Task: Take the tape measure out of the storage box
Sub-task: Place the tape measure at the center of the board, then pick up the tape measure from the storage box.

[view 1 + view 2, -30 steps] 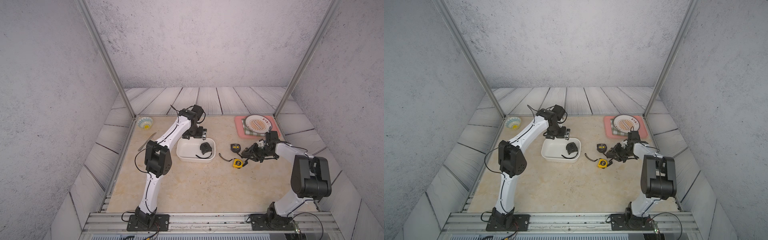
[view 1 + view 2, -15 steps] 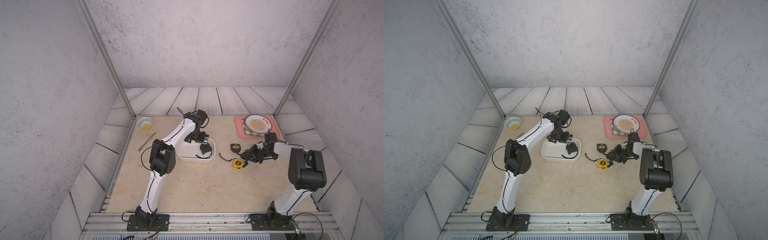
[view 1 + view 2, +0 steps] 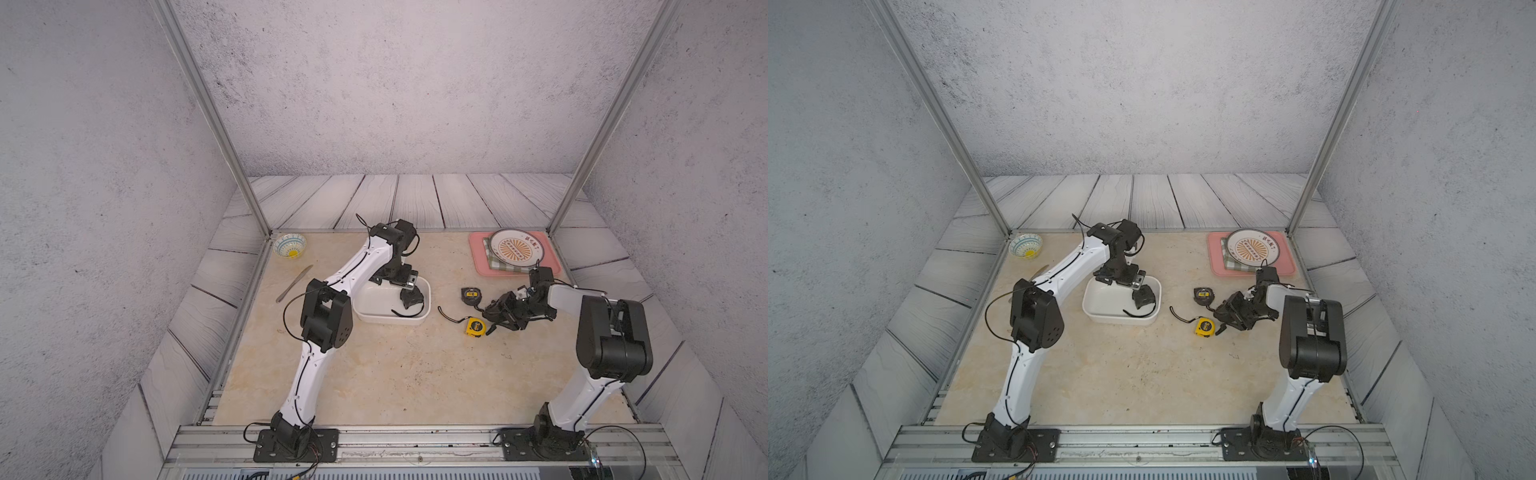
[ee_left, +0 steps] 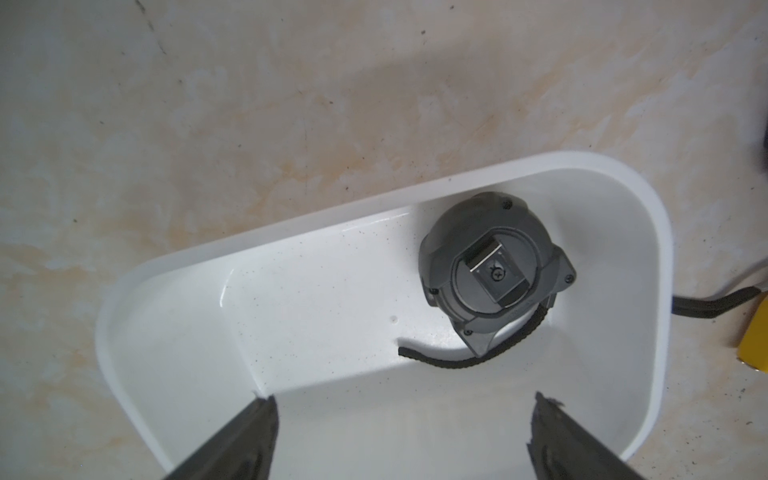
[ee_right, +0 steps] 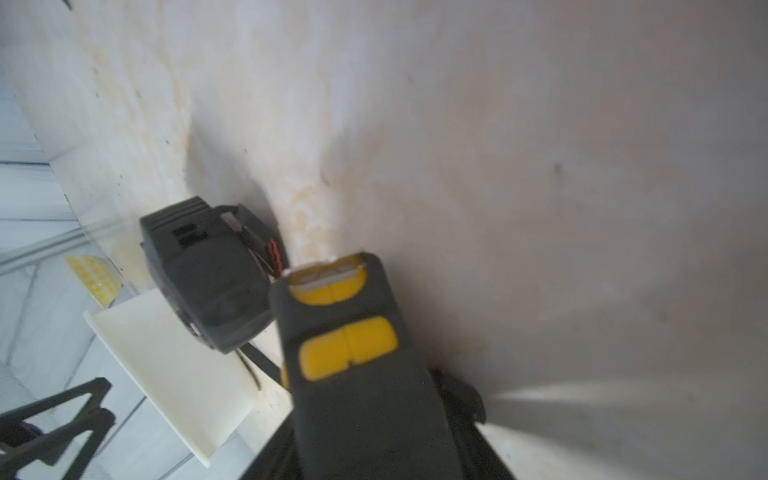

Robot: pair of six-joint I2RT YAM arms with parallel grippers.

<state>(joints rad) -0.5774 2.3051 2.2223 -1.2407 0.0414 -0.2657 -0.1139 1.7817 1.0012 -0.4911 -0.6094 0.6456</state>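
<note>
The left gripper (image 4: 403,401), fingers spread wide, hovers over a white rounded plastic storage box (image 4: 291,224). A dark grey round tape measure (image 4: 490,266) lies inside, touching a long wall near the right end; the floor leftward is open. Further right, on the table (image 3: 395,374), a yellow-and-black tape measure (image 3: 475,326) sits between the right gripper's fingers, partly hiding them; whether they pinch is unclear.

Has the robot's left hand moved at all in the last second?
Yes. In a top view the left hand has moved down a little over the white storage box with the gray tape measure inside.
</note>
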